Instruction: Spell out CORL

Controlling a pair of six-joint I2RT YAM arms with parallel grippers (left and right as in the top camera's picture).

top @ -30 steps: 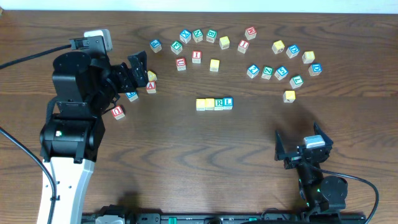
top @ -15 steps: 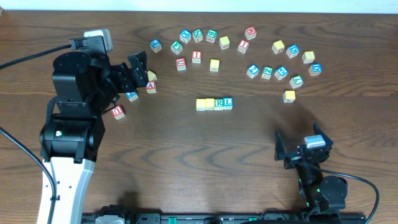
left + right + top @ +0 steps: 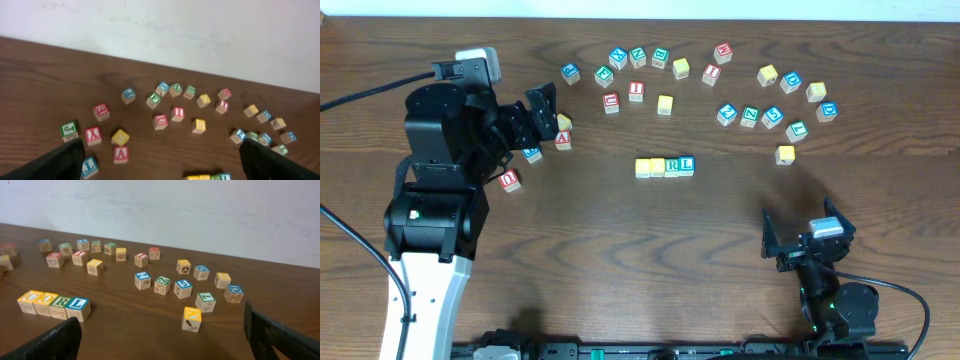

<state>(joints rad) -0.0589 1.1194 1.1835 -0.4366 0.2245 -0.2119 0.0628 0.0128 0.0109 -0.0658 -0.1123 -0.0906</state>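
Four cubes stand touching in a row at the table's middle: yellow C [image 3: 643, 167], yellow O [image 3: 657, 167], green R [image 3: 672, 166] and blue L [image 3: 687, 165]. The right wrist view reads them left to right as C [image 3: 29, 301], O [image 3: 45, 303], R [image 3: 61, 306], L [image 3: 78, 308]. The left wrist view shows only the row's top edge [image 3: 207, 177]. My left gripper [image 3: 542, 122] is open and empty, up at the left, well away from the row. My right gripper [image 3: 798, 235] is open and empty, low at the front right.
Several loose letter cubes lie in an arc across the far side of the table [image 3: 665, 104]. A red A cube [image 3: 563, 140], a yellow cube [image 3: 563, 121] and a blue cube [image 3: 531, 153] sit close to my left gripper. A lone yellow cube [image 3: 191, 318] stands ahead of my right gripper.
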